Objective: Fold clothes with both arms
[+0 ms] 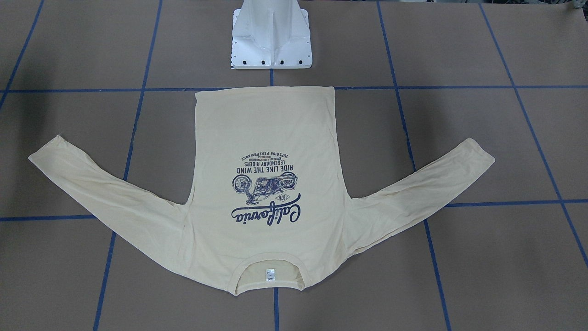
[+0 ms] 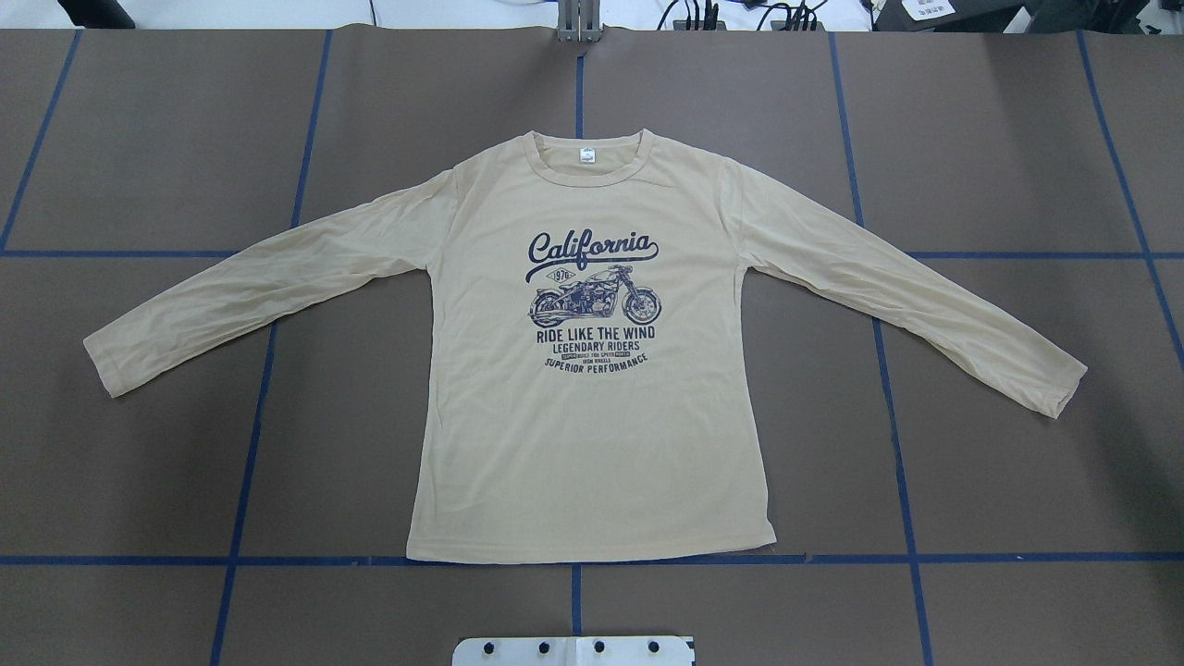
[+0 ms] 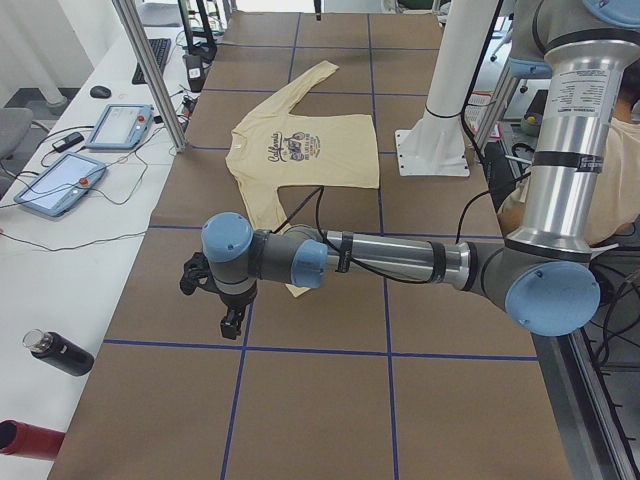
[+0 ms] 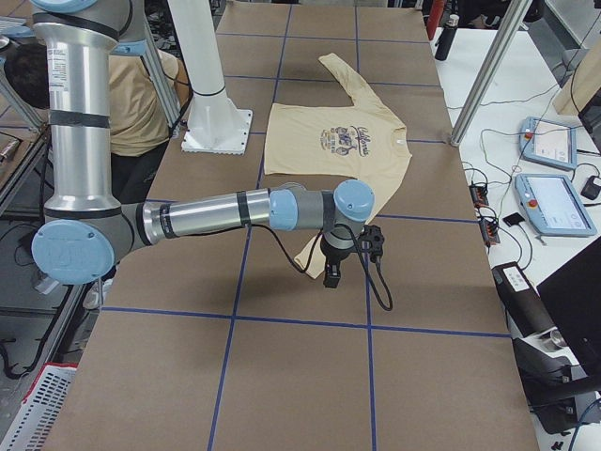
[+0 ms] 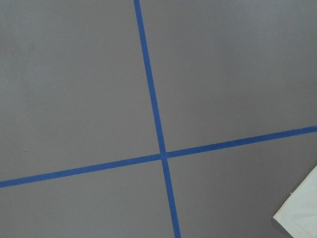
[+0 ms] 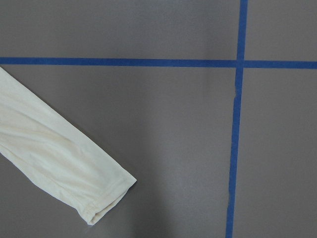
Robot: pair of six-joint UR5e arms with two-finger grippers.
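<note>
Shirt first: the cream long-sleeved T-shirt (image 2: 592, 444) lies flat and print-up on the brown table (image 2: 139, 462), inboard of both my grippers. Its collar points away from my base and its sleeves are spread to either side. I judge that no fold has been made yet.

My left gripper (image 3: 232, 322) hangs over bare table near the left cuff (image 5: 301, 218), which only clips a corner of that wrist's view. My right gripper (image 4: 333, 274) hangs just beyond the right cuff (image 6: 106, 198). Neither touches cloth. I cannot tell whether their fingers are parted or closed, since only the side views show them.

The left cuff sits so far off-centre beneath me that a straight descent could close on table covering instead of cloth. A shallow pinch might take one layer only, so the sleeve would peel open. If one side lifts before the other, the thin fabric could drag and skew the body.
</note>
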